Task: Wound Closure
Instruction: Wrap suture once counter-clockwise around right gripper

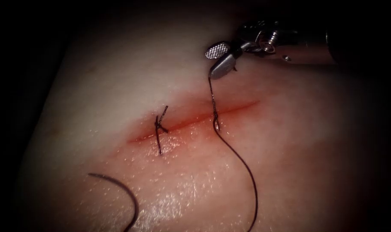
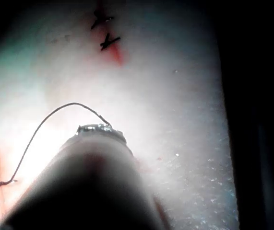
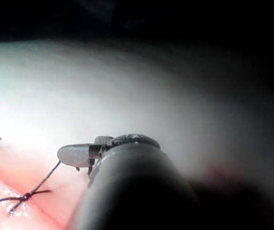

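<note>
The tissue point(image 1: 118, 86) carries a slanted red cut point(image 1: 191, 122). A tied stitch point(image 1: 161, 127) with short ends crosses its left part. A second thread point(image 1: 215, 122) passes through the cut near the middle. Its short end rises straight to the lower jaw tip of my right tool point(image 1: 216, 60), whose jaws stand open above the cut's right side, gripping nothing. The right tool point(image 3: 77, 155) and that thread point(image 3: 43, 181) appear close up in the right wrist view. The long end point(image 1: 247, 172) trails down the right side. A dark curved needle point(image 1: 126, 193) lies free on the tissue, lower left. The left tool's shaft point(image 2: 93, 177) has thread point(image 2: 45, 120) arching to its tip.
Red fluid stains the cut's edges point(image 1: 143, 137). The wet tissue glistens below the cut point(image 1: 191, 189). In the left wrist view two dark tied stitches point(image 2: 105, 31) sit on the tissue beyond the shaft.
</note>
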### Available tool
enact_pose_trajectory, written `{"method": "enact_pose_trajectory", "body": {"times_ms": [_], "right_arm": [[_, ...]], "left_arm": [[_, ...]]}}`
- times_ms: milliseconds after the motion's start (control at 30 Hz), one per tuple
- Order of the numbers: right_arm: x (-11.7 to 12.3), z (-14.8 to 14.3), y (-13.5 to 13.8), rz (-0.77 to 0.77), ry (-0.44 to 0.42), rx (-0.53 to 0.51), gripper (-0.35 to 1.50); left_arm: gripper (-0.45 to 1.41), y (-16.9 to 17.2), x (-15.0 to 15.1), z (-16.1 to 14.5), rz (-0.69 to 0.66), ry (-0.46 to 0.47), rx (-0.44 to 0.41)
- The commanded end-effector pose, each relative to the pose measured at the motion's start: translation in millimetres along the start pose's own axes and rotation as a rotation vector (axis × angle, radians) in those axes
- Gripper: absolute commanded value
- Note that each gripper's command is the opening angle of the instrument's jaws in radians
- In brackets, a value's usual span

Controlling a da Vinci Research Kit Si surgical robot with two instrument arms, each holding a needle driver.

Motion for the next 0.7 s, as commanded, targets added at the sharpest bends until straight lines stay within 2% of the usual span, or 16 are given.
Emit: {"method": "enact_pose_trajectory", "body": {"times_ms": [33, 67, 167, 233, 267, 333, 467, 567, 700], "right_arm": [[1.0, -0.5, 0.9, 0.026, 0.04, -0.011, 1.13], [1.1, -1.1, 1.2, 0.046, 0.071, -0.02, 1.33], [1.0, -2.1, 1.1, 0.063, 0.185, -0.039, 1.45], [0.7, -2.4, 0.7, 0.074, 0.261, -0.054, 1.47], [0.6, -2.5, 0.6, 0.023, 0.297, -0.073, 1.33], [0.8, -2.9, 0.6, -0.07, 0.327, -0.11, 1.21], [1.7, -4.6, 1.6, -0.143, 0.324, -0.148, 1.21], [2.1, -5.3, 1.8, -0.2, 0.323, -0.085, 1.18], [1.4, -4.6, 0.2, -0.235, 0.333, -0.011, 1.11]], "left_arm": [[-0.45, -0.9, 0.0, 0.3, 0.009, -0.011, 0.015], [-0.45, -1.6, -0.1, -0.1, 0.014, -0.027, 0.03], [-0.45, -3.8, -0.6, -1.2, 0.026, -0.046, 0.071], [-0.45, -5.5, -1.1, -1.8, 0.029, -0.046, 0.089], [-0.45, -6.2, -1.4, -2.1, 0.029, -0.053, 0.099], [-0.45, -8.0, -1.8, -2.7, 0.032, -0.064, 0.122], [-0.45, -10.8, -2.1, -3.7, 0.037, -0.065, 0.148], [-0.45, -12.7, -2.0, -4.3, 0.029, -0.049, 0.165], [-0.45, -15.1, -2.2, -4.8, 0.029, -0.039, 0.171]]}}
